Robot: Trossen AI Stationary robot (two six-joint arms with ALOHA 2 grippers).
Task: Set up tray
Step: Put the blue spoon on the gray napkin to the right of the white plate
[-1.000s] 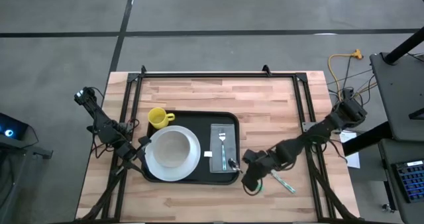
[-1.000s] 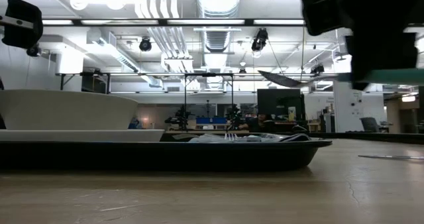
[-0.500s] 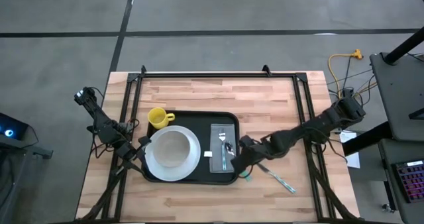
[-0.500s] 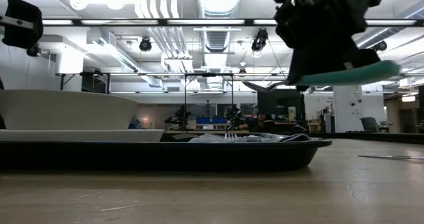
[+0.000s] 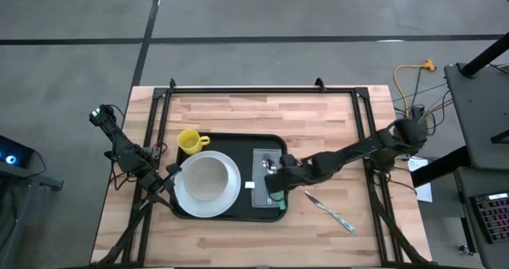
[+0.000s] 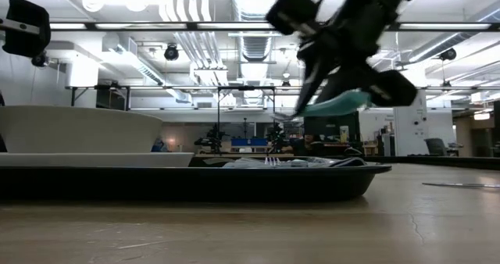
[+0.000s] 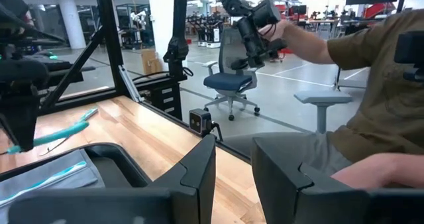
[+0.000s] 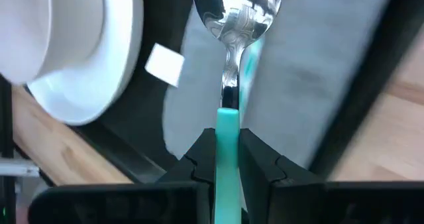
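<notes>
high view: the black tray [image 5: 231, 142] sits mid-table; the right gripper [image 5: 274, 181] hangs over its napkin [image 5: 266, 161] side, the left gripper [image 5: 171, 176] waits at its left edge. right wrist view: fingers clamp a teal-handled spoon [image 8: 230, 65]. left wrist view: fingers [image 7: 199, 168] apart.

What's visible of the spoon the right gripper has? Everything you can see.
The spoon has a shiny metal bowl and neck joined to a teal handle that looks like plastic. The right gripper is shut on the handle, bowl pointing forward past the fingers. It is held in the air, roughly level in the low view, above the grey napkin at the right end of the black tray. Only the fingers touch it; it is not yet set down.
</notes>
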